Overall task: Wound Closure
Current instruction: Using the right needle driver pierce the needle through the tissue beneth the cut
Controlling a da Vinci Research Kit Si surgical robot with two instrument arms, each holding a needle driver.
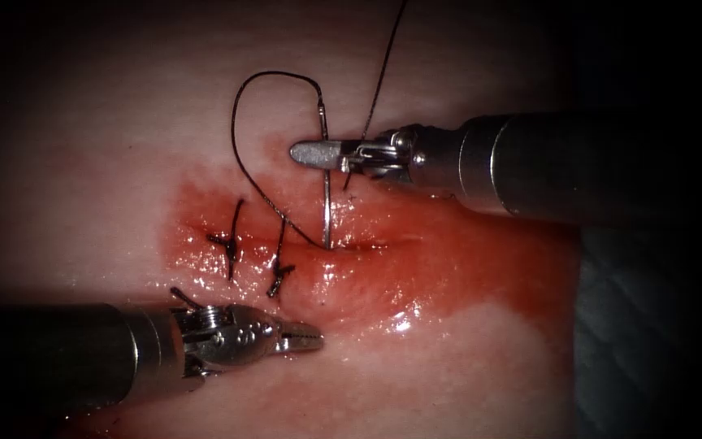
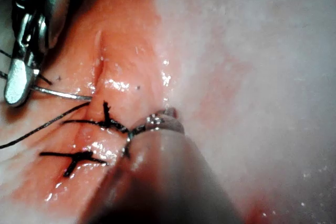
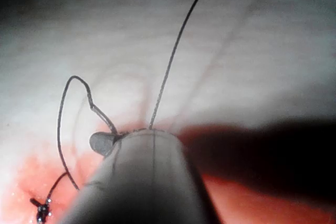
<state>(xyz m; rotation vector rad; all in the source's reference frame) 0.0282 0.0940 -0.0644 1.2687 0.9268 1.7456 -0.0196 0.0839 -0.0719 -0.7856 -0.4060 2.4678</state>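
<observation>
A: Wet tissue (image 1: 465, 73), red fluid (image 1: 448, 260) pooled round the cut (image 1: 286, 244). Where is the needle (image 1: 327, 203) held?

B: Clamped near its thread end by the right tool (image 1: 318, 153), upright, tip sunk into the cut.

A: The left tool (image 1: 306, 336)?

B: Closed, nothing held, just below the cut. The tip's depth is hidden.

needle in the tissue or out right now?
In. The needle has its tip buried in the tissue at the cut; the right pincer is shut on its upper end.
</observation>
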